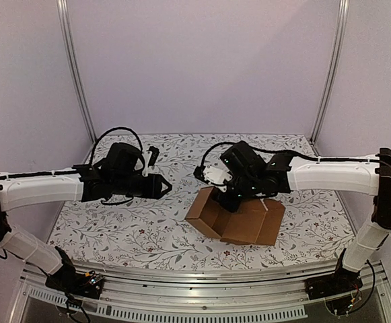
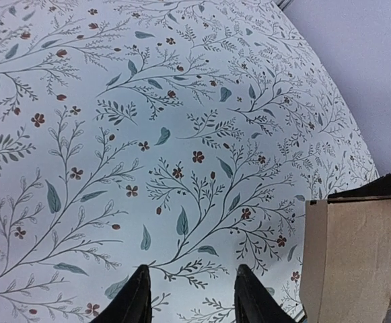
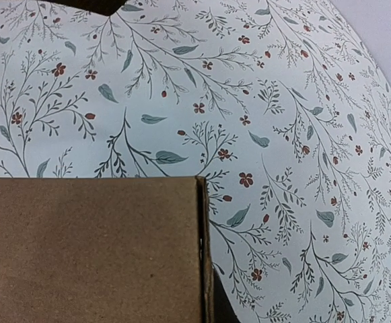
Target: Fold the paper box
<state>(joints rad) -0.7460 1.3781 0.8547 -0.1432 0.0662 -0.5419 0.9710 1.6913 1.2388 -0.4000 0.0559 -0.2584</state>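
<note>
The top view shows the plain brown cardboard paper box [image 1: 245,222], partly raised into a squarish carton, sitting right of centre toward the near side of the floral-patterned white counter [image 1: 128,229]. The right gripper [image 1: 229,195] is down at the box's far-left corner, and from here it cannot be told whether its fingers are apart or closed, or whether they hold any cardboard. The left gripper [image 1: 163,185] hangs over bare counter to the left of the box, apart from it. The likely risk is that pressure from the right arm alone slides or tips the light carton, since nothing braces its left side.

The left wrist view adds what the overhead cannot: its fingers [image 2: 134,303] stand fairly wide and empty above the counter [image 2: 114,134]. The box [image 2: 346,262] rises at the right edge as an upright panel with a clean vertical corner. A late or off-line approach could knock that wall inward.

The right wrist view gives only a close flat panel of the box [image 3: 87,249] filling the lower left, with a thin dark seam at its right edge, and counter [image 3: 282,134] beyond. Its own fingers cannot be made out clearly, so contact is unconfirmed. A panel could spring back open unnoticed.
</note>
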